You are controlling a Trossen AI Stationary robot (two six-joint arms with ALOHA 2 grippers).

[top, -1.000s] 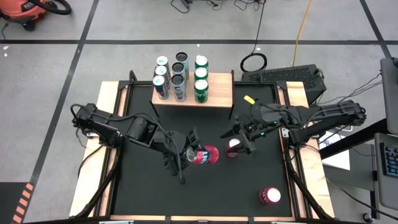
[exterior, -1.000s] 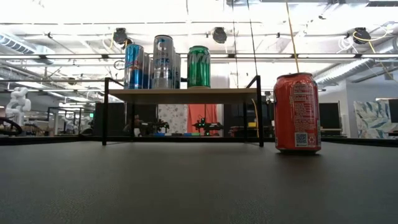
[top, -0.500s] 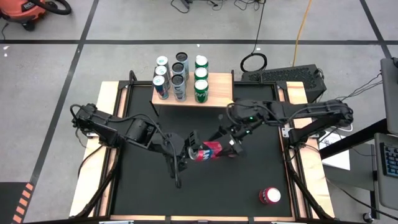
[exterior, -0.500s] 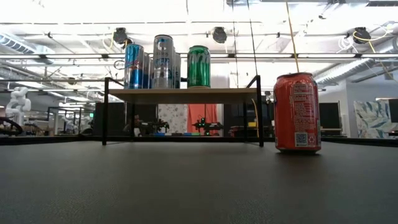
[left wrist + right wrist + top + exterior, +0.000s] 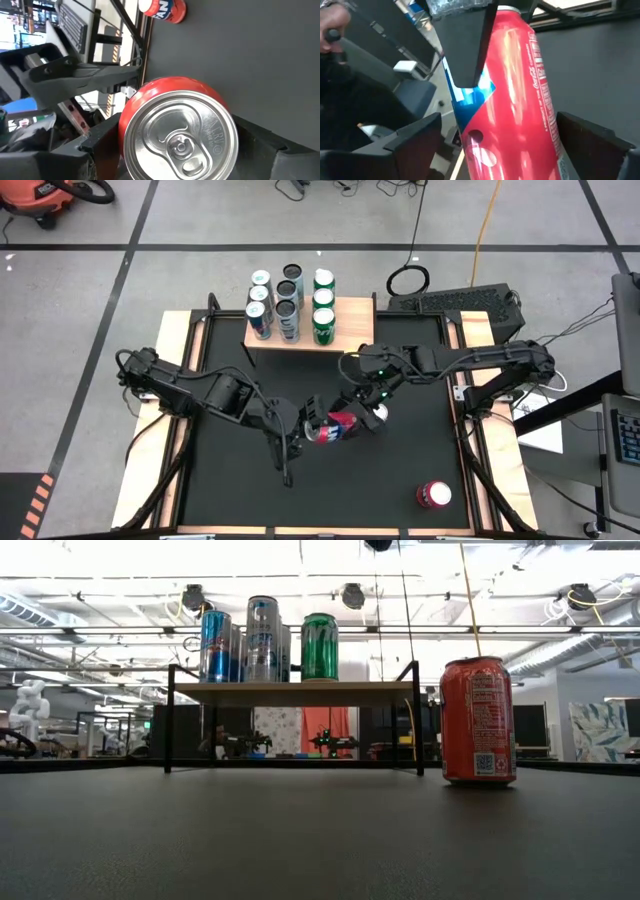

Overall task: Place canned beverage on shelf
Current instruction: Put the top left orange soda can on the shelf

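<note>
Holding the red can point(image 5: 334, 427) pinched on its side, short of the shelf point(image 5: 350, 320), the left gripper point(image 5: 312, 423) offers a handover; the right gripper point(image 5: 372, 412), fingers spread, straddles it and must close next.

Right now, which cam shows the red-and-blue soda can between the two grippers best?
Right wrist view: the red-and-blue aluminium can fills the frame lengthwise, a left-gripper finger across it. Left wrist view shows only its silver lid. High view shows it small. Low view misses it.
</note>
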